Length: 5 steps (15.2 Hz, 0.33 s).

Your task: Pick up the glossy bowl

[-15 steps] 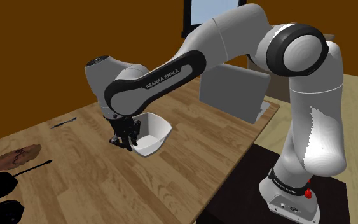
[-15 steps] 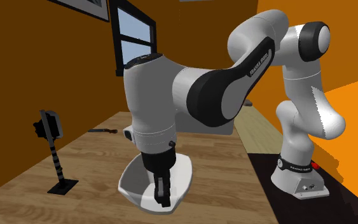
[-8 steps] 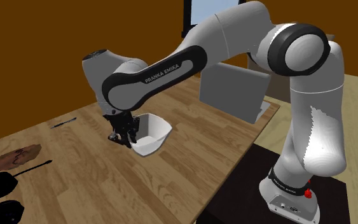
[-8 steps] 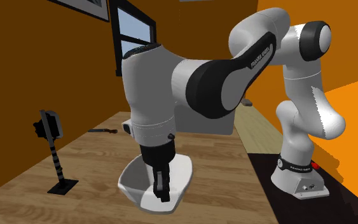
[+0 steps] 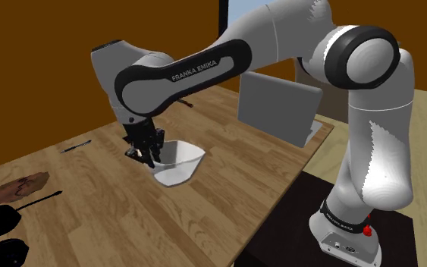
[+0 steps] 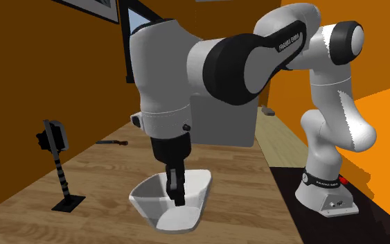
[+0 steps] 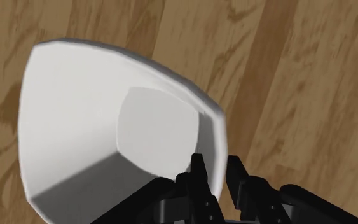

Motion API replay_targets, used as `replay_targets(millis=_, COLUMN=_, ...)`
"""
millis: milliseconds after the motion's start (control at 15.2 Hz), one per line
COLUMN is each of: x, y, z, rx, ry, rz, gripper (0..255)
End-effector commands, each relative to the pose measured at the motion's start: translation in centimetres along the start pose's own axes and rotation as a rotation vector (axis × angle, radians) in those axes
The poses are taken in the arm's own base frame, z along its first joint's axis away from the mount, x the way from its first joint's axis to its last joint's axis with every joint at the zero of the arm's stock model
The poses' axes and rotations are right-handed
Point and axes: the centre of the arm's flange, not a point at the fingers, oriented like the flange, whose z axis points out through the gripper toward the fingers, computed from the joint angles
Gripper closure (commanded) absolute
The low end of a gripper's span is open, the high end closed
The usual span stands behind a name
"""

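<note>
Over the wooden tabletop (image 5: 227, 205), the end effector (image 7: 217, 167) pinched the rim of the white bowl (image 7: 88, 121) between nearly closed fingers (image 7: 196, 177); grasping seemed done, with raising it clear yet to do.

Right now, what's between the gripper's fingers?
The wall of the white bowl: in the wrist view the gripper clasps its rim, one finger inside, one outside.

A wood-grain table (image 5: 204, 220) stands in a room with orange-brown walls (image 5: 37, 61). A dark-framed window (image 5: 238, 9) with pale blue panes is set behind it, and a framed picture (image 6: 93, 7) hangs beside the window. At the second exterior view's right the wall is brighter orange.
</note>
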Motion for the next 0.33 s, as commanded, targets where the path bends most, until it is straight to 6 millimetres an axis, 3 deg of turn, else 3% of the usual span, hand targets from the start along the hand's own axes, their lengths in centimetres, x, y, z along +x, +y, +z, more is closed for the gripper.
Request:
replay_targets(millis=0, x=-0.1, y=0.1, z=-1.2, rx=0.000, ry=0.001, rz=0.000, gripper=255)
replay_targets(millis=264, x=-0.2, y=0.2, z=-2.3, rx=0.000, ry=0.001, rz=0.000, gripper=255)
